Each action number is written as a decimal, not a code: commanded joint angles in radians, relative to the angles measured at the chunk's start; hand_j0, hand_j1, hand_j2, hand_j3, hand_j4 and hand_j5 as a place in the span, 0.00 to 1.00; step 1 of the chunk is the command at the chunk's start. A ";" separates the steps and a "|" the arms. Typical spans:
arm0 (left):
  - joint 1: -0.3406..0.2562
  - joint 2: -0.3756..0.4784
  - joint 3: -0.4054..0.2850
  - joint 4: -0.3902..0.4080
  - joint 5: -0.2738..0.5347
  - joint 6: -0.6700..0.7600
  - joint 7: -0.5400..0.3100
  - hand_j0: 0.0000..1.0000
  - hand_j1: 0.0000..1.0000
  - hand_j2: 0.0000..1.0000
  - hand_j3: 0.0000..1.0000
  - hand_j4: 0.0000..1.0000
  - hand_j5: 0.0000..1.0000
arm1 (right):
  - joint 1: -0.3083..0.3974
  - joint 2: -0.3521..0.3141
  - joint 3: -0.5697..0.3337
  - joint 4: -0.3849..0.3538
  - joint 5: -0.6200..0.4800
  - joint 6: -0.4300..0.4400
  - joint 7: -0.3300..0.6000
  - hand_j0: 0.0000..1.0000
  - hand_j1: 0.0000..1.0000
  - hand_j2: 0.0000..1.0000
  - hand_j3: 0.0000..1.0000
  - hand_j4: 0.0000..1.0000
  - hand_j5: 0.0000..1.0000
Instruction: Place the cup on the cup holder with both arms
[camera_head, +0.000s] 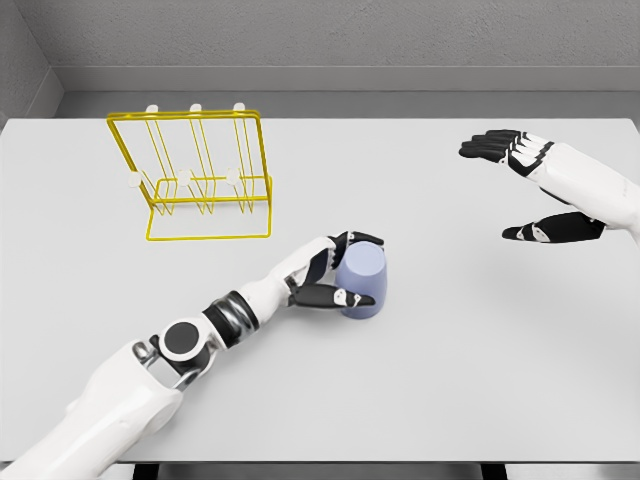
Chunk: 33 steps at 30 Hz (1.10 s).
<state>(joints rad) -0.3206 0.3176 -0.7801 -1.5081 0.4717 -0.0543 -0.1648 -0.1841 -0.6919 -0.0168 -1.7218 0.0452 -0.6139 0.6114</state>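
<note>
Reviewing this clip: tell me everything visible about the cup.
The cup is a plain, matte lavender-blue cylinder, apparently upside down with its closed end up; no handle shows. It stands on the white table, just right of centre and in front of the yellow wire cup holder, apart from it. The left hand wraps its left side, dark fingers in front and behind.

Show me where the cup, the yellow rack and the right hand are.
cup (362, 272), head view, on its lavender side wall.
yellow rack (209, 237), head view, on its front bottom wire.
right hand (530, 190), head view, on the open palm.
</note>
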 joint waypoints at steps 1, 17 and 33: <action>0.000 -0.003 -0.001 0.005 -0.002 -0.001 -0.001 0.63 0.63 0.63 0.63 0.63 0.63 | 0.002 -0.001 0.000 0.001 -0.007 0.003 -0.001 1.00 1.00 1.00 1.00 1.00 1.00; 0.009 0.020 0.062 -0.089 0.008 -0.010 -0.001 0.63 0.63 0.63 0.63 0.63 0.63 | 0.002 0.000 0.000 0.001 -0.008 0.003 -0.001 1.00 1.00 1.00 1.00 1.00 1.00; 0.063 0.279 0.125 -0.293 0.051 -0.076 0.002 0.65 0.65 0.65 0.65 0.65 0.65 | 0.002 0.000 0.000 0.001 -0.007 0.003 -0.001 1.00 1.00 1.00 1.00 1.00 1.00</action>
<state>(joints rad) -0.2592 0.5608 -0.6569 -1.7913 0.5037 -0.1062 -0.1627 -0.1826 -0.6912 -0.0168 -1.7208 0.0447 -0.6139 0.6114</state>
